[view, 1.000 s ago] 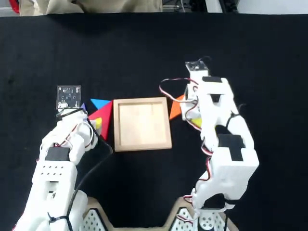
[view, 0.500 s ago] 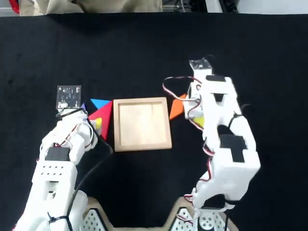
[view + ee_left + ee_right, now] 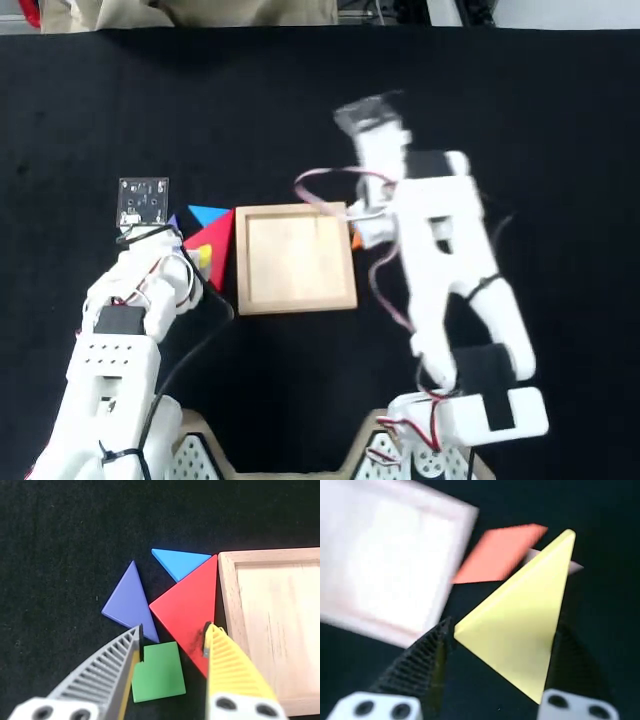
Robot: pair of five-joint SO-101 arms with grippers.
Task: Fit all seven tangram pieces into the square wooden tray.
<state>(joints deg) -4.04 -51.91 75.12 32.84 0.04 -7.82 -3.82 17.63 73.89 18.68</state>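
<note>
The square wooden tray (image 3: 295, 258) lies mid-table with nothing in it. Off its left side lie a red triangle (image 3: 190, 609), a light blue triangle (image 3: 180, 562), a purple triangle (image 3: 129, 602) and a green square (image 3: 156, 672). My left gripper (image 3: 172, 640) hangs open over the red triangle and green square. My right gripper (image 3: 502, 640) is shut on a large yellow triangle (image 3: 520, 620), held above the table beside the tray's right edge (image 3: 395, 580). An orange parallelogram (image 3: 500, 552) lies below it, next to the tray.
The black cloth stretches wide beyond the tray. A small pale shape (image 3: 576, 567) peeks out from behind the yellow triangle. The right arm (image 3: 430, 220) leans over the tray's right side.
The right arm has swung left toward the tray, carrying the yellow triangle and covering most of the orange piece in the high view. The left arm has kept still.
</note>
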